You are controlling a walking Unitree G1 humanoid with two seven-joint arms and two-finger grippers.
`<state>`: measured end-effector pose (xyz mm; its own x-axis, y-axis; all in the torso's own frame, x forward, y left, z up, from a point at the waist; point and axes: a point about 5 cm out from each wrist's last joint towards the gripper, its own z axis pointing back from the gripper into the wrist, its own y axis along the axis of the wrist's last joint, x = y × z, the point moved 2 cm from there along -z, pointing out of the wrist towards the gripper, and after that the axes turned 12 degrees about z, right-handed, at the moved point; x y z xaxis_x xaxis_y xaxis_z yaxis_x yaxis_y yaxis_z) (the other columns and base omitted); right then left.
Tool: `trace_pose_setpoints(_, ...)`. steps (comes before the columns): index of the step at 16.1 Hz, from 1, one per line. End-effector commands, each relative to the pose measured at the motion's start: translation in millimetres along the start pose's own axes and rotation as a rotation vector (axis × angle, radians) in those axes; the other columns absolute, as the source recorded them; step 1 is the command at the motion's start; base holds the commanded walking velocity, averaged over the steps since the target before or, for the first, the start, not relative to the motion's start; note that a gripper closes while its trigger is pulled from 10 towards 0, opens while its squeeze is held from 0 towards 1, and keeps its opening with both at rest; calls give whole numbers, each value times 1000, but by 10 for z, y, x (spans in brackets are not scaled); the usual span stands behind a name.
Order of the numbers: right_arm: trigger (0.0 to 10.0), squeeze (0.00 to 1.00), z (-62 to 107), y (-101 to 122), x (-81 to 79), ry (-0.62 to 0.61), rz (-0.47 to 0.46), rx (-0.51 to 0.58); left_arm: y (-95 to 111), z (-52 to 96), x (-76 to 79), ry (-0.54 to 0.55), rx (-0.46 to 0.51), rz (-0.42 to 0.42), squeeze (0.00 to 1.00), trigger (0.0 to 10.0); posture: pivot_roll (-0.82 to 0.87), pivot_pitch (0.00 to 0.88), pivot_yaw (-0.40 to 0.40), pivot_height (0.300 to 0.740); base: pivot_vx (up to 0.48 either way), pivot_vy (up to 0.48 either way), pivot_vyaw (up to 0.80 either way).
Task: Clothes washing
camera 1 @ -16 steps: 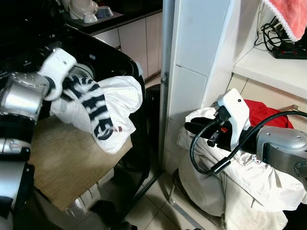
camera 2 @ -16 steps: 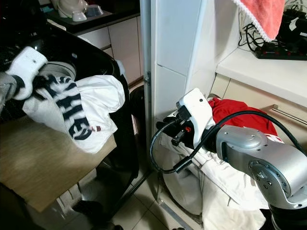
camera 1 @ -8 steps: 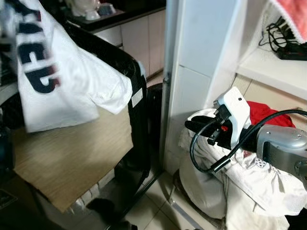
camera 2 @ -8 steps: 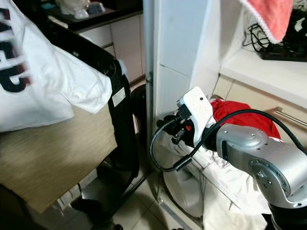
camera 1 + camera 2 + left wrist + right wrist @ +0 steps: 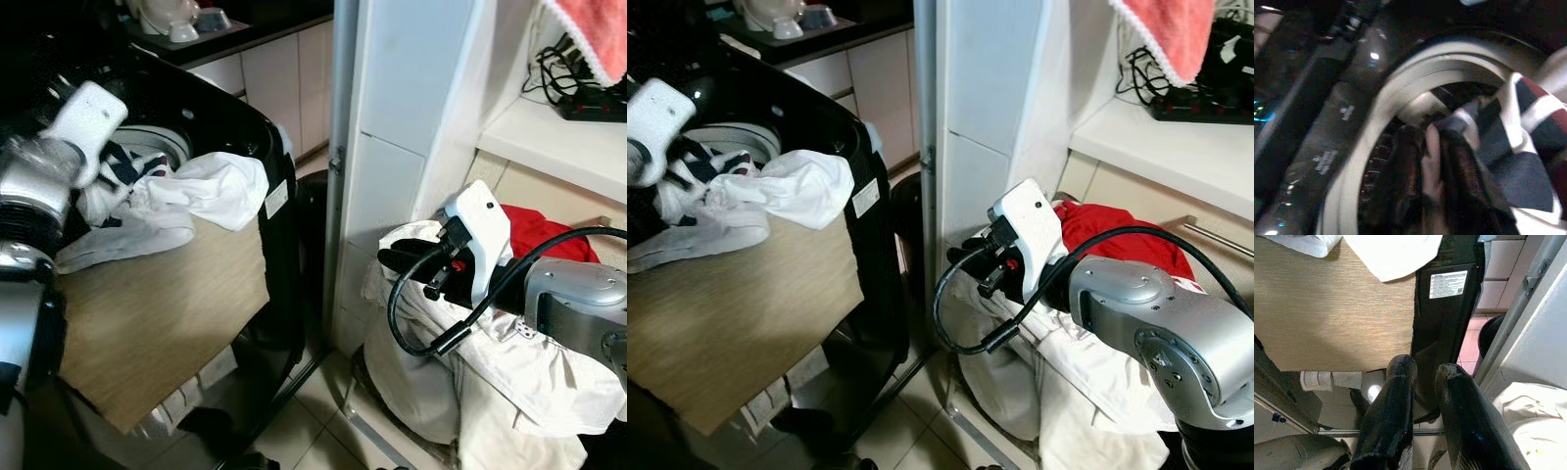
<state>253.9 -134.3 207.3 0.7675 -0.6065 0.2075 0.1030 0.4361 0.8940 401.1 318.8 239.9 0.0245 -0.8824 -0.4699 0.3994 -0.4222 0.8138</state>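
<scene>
The left gripper (image 5: 1435, 161) is at the mouth of the washer (image 5: 250, 122), its dark fingers (image 5: 1400, 196) closed on the shirt (image 5: 167, 196), a white garment with navy and red print. In the left wrist view the fingers pinch a fold of that cloth just over the pale ring of the drum (image 5: 1376, 127). Part of the shirt lies inside the drum opening; the rest spills out over the washer's front edge and onto the wooden board (image 5: 157, 313) in front of the washer. The right gripper (image 5: 1422, 374) hangs in front of the white wall corner (image 5: 392, 127), beside the washer's black side panel and above the tiled floor (image 5: 323, 401). Its two black fingers (image 5: 1388, 401) stand nearly together with a narrow gap between them and hold nothing. Under the right arm sits a pile of white laundry (image 5: 509, 372), with a red garment (image 5: 539, 230) lying behind it against the cabinet. Up at the right a white shelf (image 5: 549, 142) carries a black power strip with cables (image 5: 578, 93), and a pink towel (image 5: 598, 29) hangs at the top corner. Dishes (image 5: 181, 20) stand on the dark counter beyond the washer.
</scene>
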Motion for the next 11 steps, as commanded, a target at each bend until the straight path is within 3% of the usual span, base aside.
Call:
trace_pose_setpoints(1, 10000, 0, 20, 18, -17, 6, 22, -5, 150, 53, -128, 35, 52, 22, 1000, 10000, -79, 0, 61, 740, 0, 0, 0)
trace_pose_setpoints(2, 10000, 0, 18, 19, -14, 7, 23, -5, 186, 70, -166, 49, 67, 26, 1000, 10000, -79, 0, 61, 740, 0, 0, 0)
trace_pose_setpoints(3, 10000, 0, 7, 26, -9, 8, 26, -4, 343, 130, -285, 109, 159, 46, 1000, 10000, -75, 0, 58, 740, 0, 0, 0)
trace_pose_setpoints(5, 10000, 0, -4, 27, -16, 11, 28, -1, 587, 195, -288, 64, 297, 195, 1000, 10000, -70, 0, 54, 740, 0, 0, 0)
trace_pose_setpoints(6, 10000, 0, -7, 28, -18, 12, 27, 1, 626, 196, -238, 1, 313, 266, 1000, 10000, -70, 0, 54, 740, 0, 0, 0)
trace_pose_setpoints(7, 10000, 0, -15, 32, -19, 12, 23, 6, 613, 169, -8, -202, 262, 295, 1000, 10000, -70, 0, 54, 740, 0, 0, 0)
trace_pose_setpoints(8, 10000, 0, -27, 35, -23, 14, 23, 8, 596, 187, 289, -431, 217, 253, 1000, 10000, -60, 0, 53, 740, 0, 0, 0)
trace_pose_setpoints(9, 10000, 0, -36, 40, -28, 18, 23, 11, 573, 227, 473, -560, 192, 222, 859, 10000, -60, 0, 53, 740, 0, 0, 0)
trace_pose_setpoints(10, 10000, 0, -38, 41, -29, 19, 24, 12, 568, 236, 504, -580, 188, 219, 859, 10000, -60, 0, 53, 740, 0, 0, 0)
trace_pose_setpoints(11, 10000, 0, -36, 40, -39, 27, 26, 12, 496, 246, 518, -592, 151, 161, 0, 10000, -61, 0, 50, 740, 0, 0, 0)
